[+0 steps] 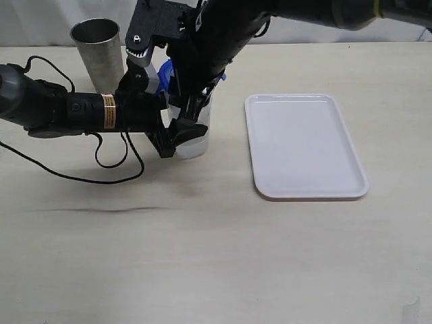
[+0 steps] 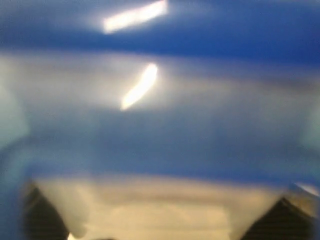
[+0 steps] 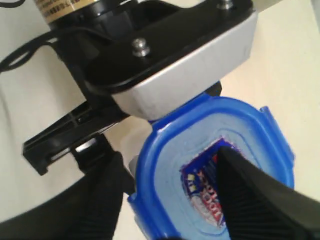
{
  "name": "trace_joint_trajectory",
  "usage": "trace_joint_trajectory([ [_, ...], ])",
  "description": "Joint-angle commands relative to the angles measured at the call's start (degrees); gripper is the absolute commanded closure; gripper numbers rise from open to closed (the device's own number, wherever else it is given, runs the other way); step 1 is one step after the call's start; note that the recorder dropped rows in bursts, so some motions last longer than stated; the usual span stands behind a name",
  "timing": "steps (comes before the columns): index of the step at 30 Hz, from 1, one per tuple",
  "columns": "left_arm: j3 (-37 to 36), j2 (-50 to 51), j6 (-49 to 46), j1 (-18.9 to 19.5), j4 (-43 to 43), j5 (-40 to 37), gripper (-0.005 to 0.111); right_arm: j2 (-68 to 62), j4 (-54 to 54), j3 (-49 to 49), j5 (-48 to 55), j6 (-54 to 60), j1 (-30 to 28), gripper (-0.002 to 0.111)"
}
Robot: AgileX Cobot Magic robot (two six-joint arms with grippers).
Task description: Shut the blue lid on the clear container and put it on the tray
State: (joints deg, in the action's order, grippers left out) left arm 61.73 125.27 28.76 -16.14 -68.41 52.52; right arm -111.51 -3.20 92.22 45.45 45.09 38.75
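The clear container point(image 1: 196, 143) stands left of the tray point(image 1: 304, 145). My left gripper point(image 1: 177, 135) reaches in from the left and is shut on its side. The blue lid point(image 1: 166, 69) lies on top of the container, mostly hidden by the right arm. In the right wrist view the blue lid point(image 3: 170, 125) shows its red-and-white label. My right gripper point(image 3: 170, 155) is open above it, one finger over the label and the other just outside the rim. The left wrist view is a close blur of blue lid point(image 2: 160, 140) over translucent container point(image 2: 165, 210), with the left gripper point(image 2: 160, 225) around it.
A grey steel cup point(image 1: 98, 50) stands at the back left, behind the left arm. A black cable point(image 1: 101, 169) loops on the table below that arm. The white tray holds nothing.
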Motion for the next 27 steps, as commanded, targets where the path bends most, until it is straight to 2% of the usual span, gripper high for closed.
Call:
trace_joint_trajectory([
  [1,0.34,-0.83,-0.19,-1.09,-0.78,6.13,0.107,-2.95,-4.05,2.05,13.54,-3.24,-0.03,0.056],
  [9,0.34,-0.83,-0.19,-1.09,-0.12,6.04,0.107,-0.17,-5.12,5.11,14.92,-5.33,-1.61,0.056],
  [16,0.34,-0.83,-0.19,-1.09,0.02,4.56,0.107,5.79,-26.01,5.11,10.27,-1.26,-10.19,0.056],
  [20,0.34,-0.83,-0.19,-1.09,0.02,4.56,0.107,6.86,-26.62,5.11,6.27,-15.76,-13.26,0.057],
  [23,0.34,-0.83,-0.19,-1.09,0.02,4.56,0.107,6.2,-24.06,5.11,8.96,-25.13,-14.99,0.057],
  [27,0.34,-0.83,-0.19,-1.09,0.02,4.56,0.107,3.67,-22.89,5.11,14.33,-28.42,-16.88,0.057],
])
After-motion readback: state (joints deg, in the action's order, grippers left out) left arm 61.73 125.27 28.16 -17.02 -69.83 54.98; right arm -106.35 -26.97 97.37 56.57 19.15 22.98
